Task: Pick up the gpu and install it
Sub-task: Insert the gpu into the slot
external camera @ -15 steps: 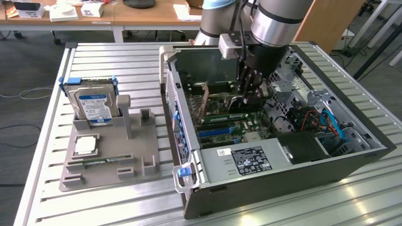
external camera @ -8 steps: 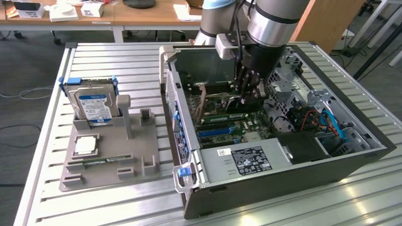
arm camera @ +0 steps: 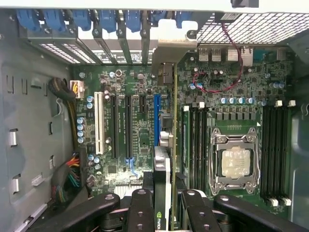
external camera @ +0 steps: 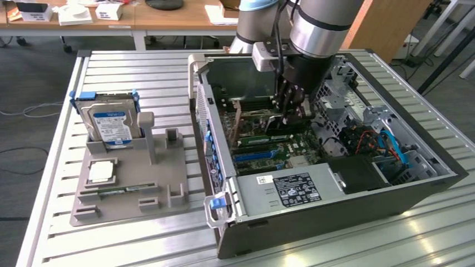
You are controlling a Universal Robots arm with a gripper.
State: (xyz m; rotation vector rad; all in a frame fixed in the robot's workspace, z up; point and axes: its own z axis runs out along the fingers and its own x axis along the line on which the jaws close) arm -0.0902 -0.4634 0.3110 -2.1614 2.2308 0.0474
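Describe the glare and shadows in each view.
Exterior view: glare streaks the table slats nearest the camera, while the computer case interior looks dimmer under the arm. Wrist view: its rim washes out white; the fingers holding the gpu are dark.

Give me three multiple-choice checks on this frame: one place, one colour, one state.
1. The hard drive stands: A) flat on the table; B) upright in the grey holder; C) on the wooden desk.
2. Its frame is: A) blue; B) red; C) yellow.
3. The hand is: A) open, empty; B) shut on a memory stick; C) shut on the gpu.
1B: it stands upright in the holder, at the exterior view's left of the case. 2A: blue rails flank the drive. 3C: the gpu sits edge-on between the fingers.
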